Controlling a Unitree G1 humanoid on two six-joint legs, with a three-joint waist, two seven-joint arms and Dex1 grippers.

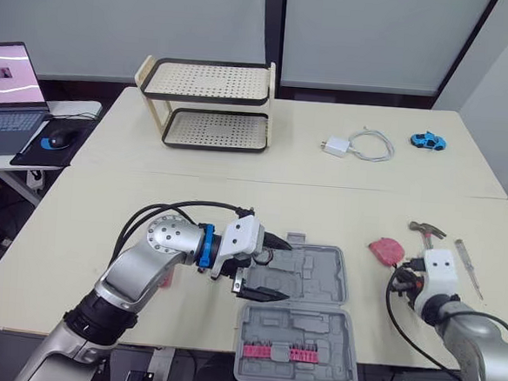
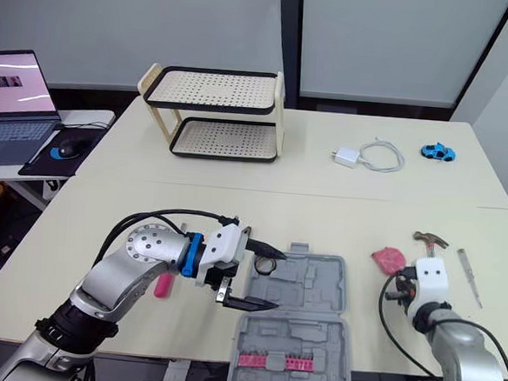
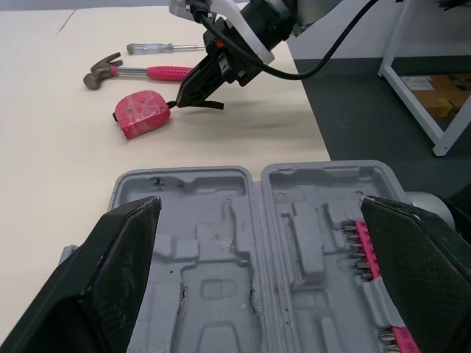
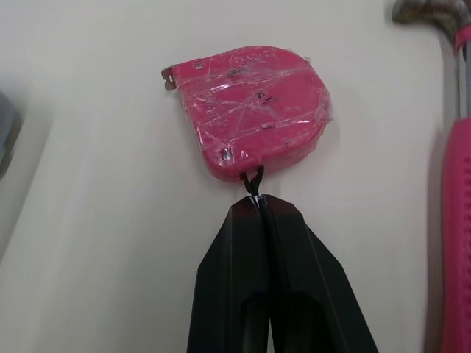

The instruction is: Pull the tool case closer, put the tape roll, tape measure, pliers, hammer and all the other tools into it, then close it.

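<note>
The grey tool case [image 1: 304,281] lies open at the table's front edge, its lid holding a row of pink bits [image 1: 279,353]. My left gripper [image 1: 279,268] hovers over the case's left half, open and empty. The pink tape measure [image 4: 254,110] rests on the table to the right of the case. My right gripper [image 4: 254,206] is shut on its black cord, just in front of it. A hammer [image 1: 426,230] with a pink handle and a screwdriver [image 1: 468,266] lie further right. A small pink object [image 2: 162,286] lies partly hidden beside my left arm.
A two-tier perforated shelf rack [image 1: 212,105] stands at the back left. A white charger with cable [image 1: 357,145] and a blue toy car [image 1: 428,141] lie at the back right. A laptop [image 1: 8,95] and mouse sit on a side table to the left.
</note>
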